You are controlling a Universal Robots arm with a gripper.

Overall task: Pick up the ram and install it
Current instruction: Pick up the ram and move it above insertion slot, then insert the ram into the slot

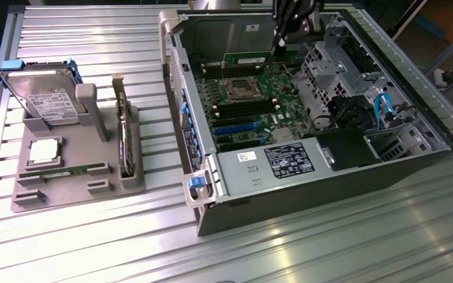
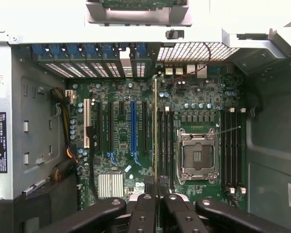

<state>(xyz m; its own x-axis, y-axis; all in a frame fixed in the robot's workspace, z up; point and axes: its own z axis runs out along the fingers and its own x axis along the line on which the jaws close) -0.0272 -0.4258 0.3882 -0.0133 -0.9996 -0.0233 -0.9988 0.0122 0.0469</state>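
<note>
My gripper (image 1: pixel 280 39) reaches down into the open computer case (image 1: pixel 181 88) from above and is shut on the ram (image 1: pixel 247 60), a long green stick held on edge over the far end of the motherboard (image 1: pixel 246 112). In the wrist view the ram (image 2: pixel 155 131) appears edge-on as a thin line running out from between the black fingers (image 2: pixel 144 206) of the gripper (image 2: pixel 156 196). It hangs just beside the dark memory slots (image 2: pixel 166 141) next to the empty processor socket (image 2: pixel 198 155). I cannot tell whether it touches a slot.
A grey holder tray (image 1: pixel 77 188) on the slatted table at the exterior view's left carries a hard drive (image 1: pixel 45 97), a silver processor chip (image 1: pixel 44 152) and a dark card on edge (image 1: pixel 124 141). The case's power supply (image 1: pixel 285 162) and cables (image 1: pixel 380 109) crowd the near side.
</note>
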